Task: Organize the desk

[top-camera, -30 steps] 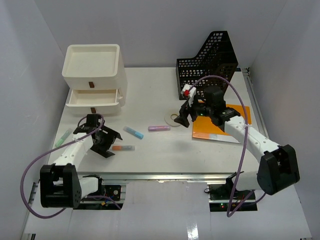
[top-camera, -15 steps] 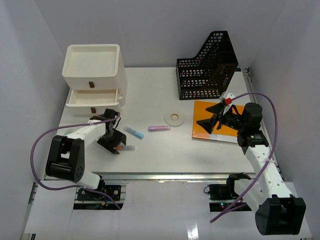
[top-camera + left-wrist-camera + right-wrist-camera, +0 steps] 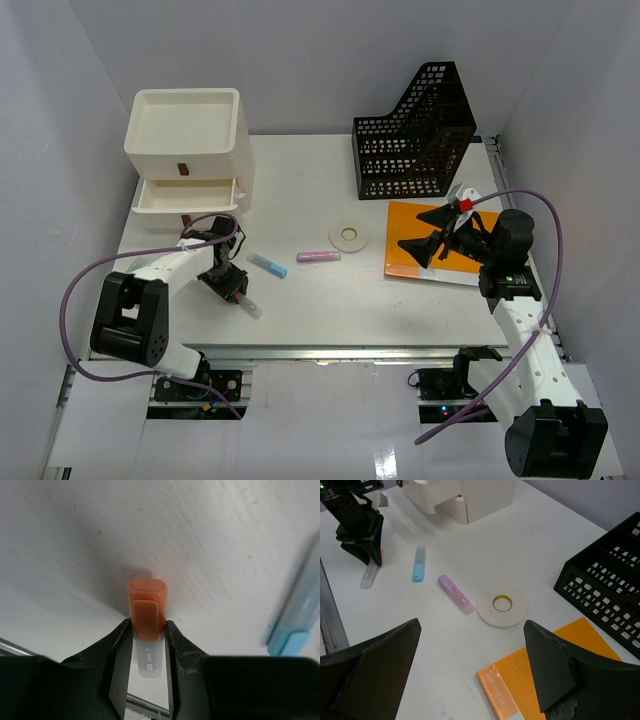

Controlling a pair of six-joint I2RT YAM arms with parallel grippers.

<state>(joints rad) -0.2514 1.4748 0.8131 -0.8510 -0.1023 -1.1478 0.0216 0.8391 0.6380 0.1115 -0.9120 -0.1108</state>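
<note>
The left gripper (image 3: 147,625) has its jaws clamped narrowly on the orange highlighter (image 3: 146,592), one finger against each side of the cap. The white desk (image 3: 210,540) lies just beyond the fingertips, and a blue highlighter (image 3: 295,615) lies off to the jaws' right. The right gripper (image 3: 470,625) hangs over the desk with its jaws spread wide and holding nothing. A tape roll (image 3: 503,605) and a pink highlighter (image 3: 455,594) lie ahead of the gap, and an orange folder (image 3: 535,680) is near the right finger.
</note>
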